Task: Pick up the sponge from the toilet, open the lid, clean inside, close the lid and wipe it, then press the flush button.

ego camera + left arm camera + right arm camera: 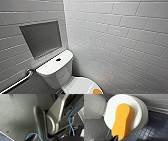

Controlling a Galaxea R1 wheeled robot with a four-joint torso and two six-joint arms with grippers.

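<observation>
The white toilet (pixel 56 71) stands in a tiled corner, with the round flush button (pixel 58 59) in the middle of its tank top. The oval lid (pixel 80 86) is down. The orange-yellow sponge (pixel 97 91) lies on the lid near its front edge. In the right wrist view the sponge (pixel 123 120) shows large and close over the shut lid (pixel 115 102), its near end reaching past the rim. One dark fingertip (pixel 115 138) of my right gripper shows at that near end, and nothing there shows a grip on the sponge. The left wrist view shows my own dark body panels and blue cables.
A metal grab bar (pixel 18 81) runs along the left wall below a grey recessed niche (pixel 41 37). White tiled walls close in on the toilet's left and right. Dark small-tiled floor (pixel 156 126) lies beside the bowl.
</observation>
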